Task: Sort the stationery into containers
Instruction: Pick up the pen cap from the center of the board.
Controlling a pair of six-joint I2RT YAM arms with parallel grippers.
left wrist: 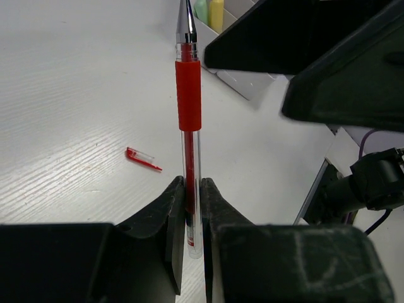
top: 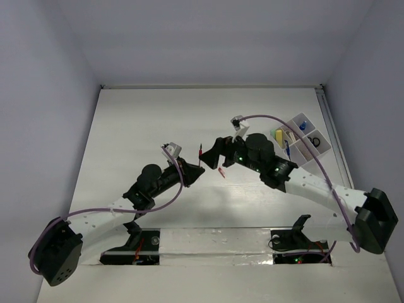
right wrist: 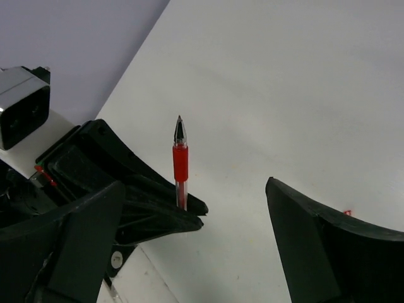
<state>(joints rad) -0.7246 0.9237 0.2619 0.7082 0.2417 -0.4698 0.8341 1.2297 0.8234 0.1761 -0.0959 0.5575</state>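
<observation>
My left gripper (left wrist: 192, 186) is shut on the lower barrel of a clear pen with a red grip (left wrist: 189, 95), holding it upright above the table; both show in the top view, gripper (top: 198, 168) and pen (top: 200, 153). My right gripper (top: 216, 156) is open and empty, its jaws spread wide just right of the pen (right wrist: 180, 164); the right wrist view (right wrist: 208, 189) shows the pen near its left finger. A small red pen cap (left wrist: 143, 158) lies on the table below (top: 221, 172). The white organiser tray (top: 302, 116) stands at the far right, holding yellow, green, blue and black items.
The tray's wall (left wrist: 243, 82) is well away from the pen tip, with green and yellow items (left wrist: 208, 11) in a compartment. Grey walls enclose the white table. Purple cables loop over both arms. Mounting brackets sit at the near edge.
</observation>
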